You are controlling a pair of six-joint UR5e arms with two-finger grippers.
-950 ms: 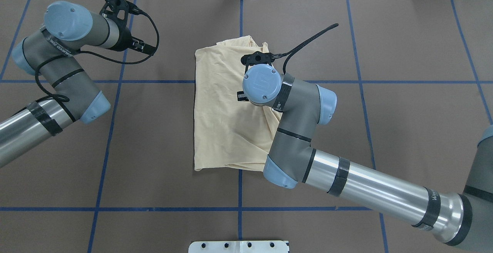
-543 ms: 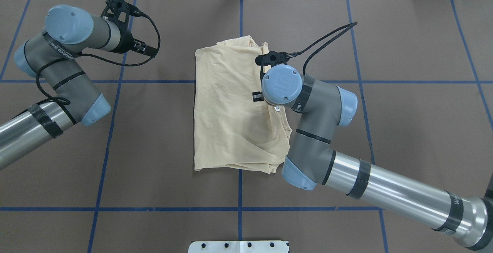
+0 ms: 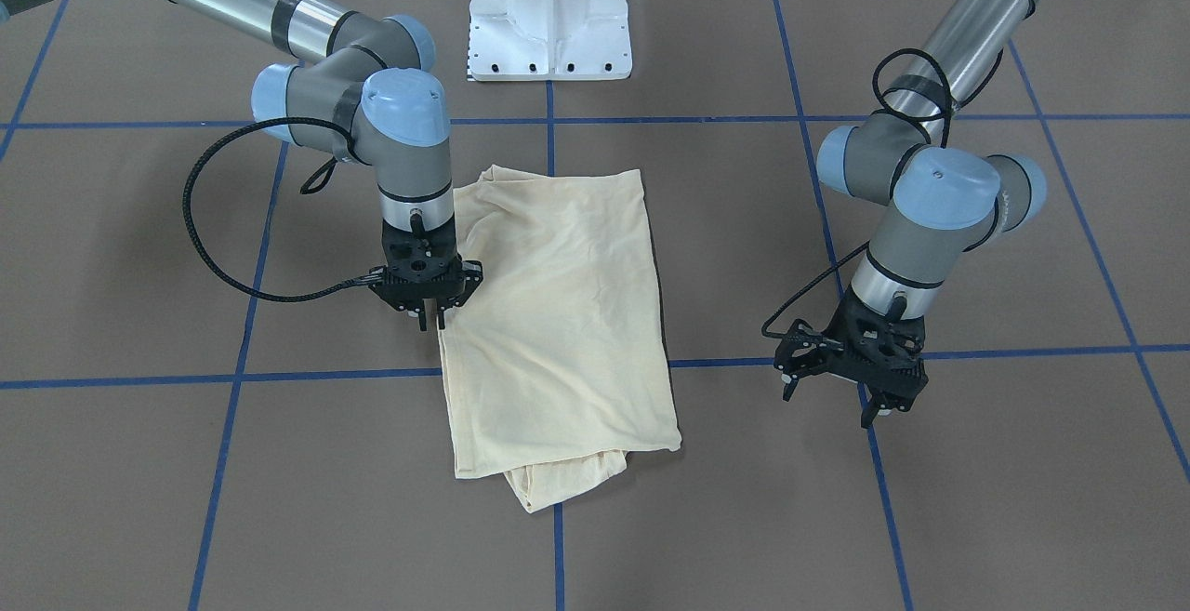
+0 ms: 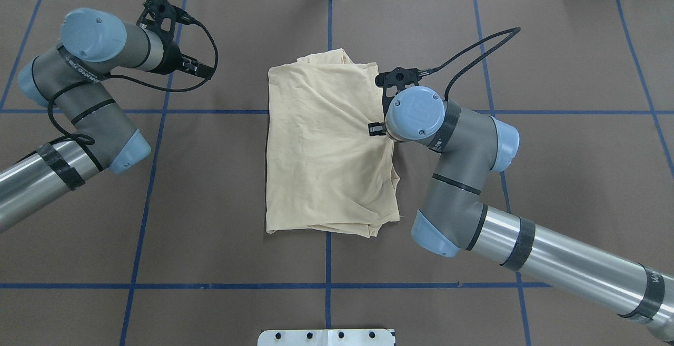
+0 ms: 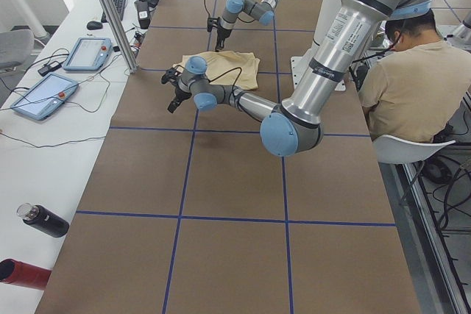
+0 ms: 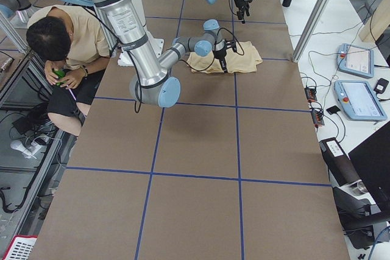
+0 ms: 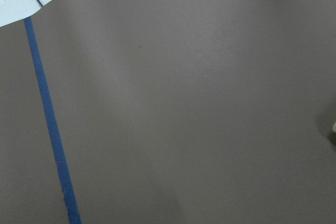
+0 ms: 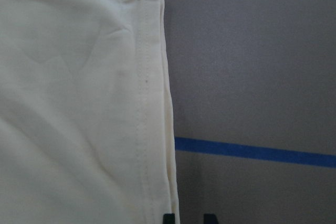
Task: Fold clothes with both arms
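Now the right gripper (image 3: 432,319) has slid to the shirt's (image 4: 321,146) edge, fingers narrowly apart, smoothing the fold; left gripper (image 3: 829,403) hangs wide, well apart.

Right arm (image 4: 458,177) swung right: its hand (image 3: 428,313) went from mid-shirt out to the shirt's (image 4: 321,146) right edge. That side got dragged outward with it and ended up flat on the table (image 4: 553,72), raised fold gone, shirt wider.
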